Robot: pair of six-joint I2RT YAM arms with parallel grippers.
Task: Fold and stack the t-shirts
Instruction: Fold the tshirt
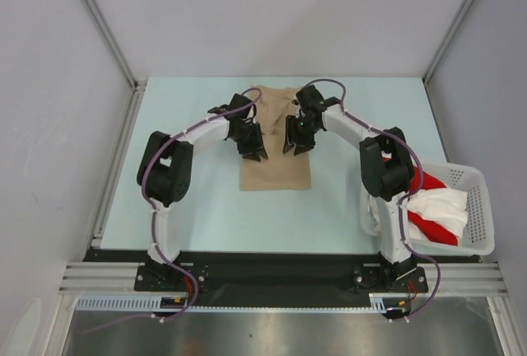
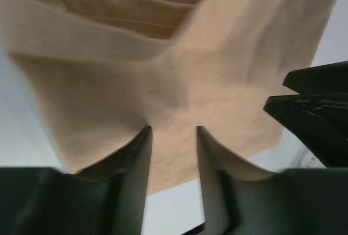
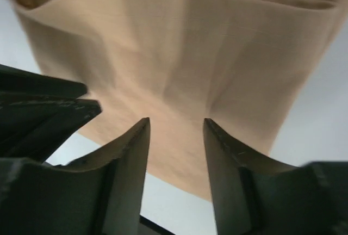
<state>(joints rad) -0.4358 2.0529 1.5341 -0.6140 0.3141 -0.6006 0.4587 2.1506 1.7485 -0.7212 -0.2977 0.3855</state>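
Beige t-shirt (image 1: 276,170), one in number, lies folded to a narrow rectangle at the middle of the pale blue worktop (image 1: 206,199), its far end partly hidden under the two claws that hang just above it. Left claw (image 1: 254,152) and right claw (image 1: 295,146) stand side by side, each with its jaws parted to a moderate gap and nothing between them. One white lattice basket (image 1: 486,216) at the right edge holds red and white t-shirts (image 1: 440,206), their number uncertain because the right arm (image 1: 387,166) crosses in front of them.
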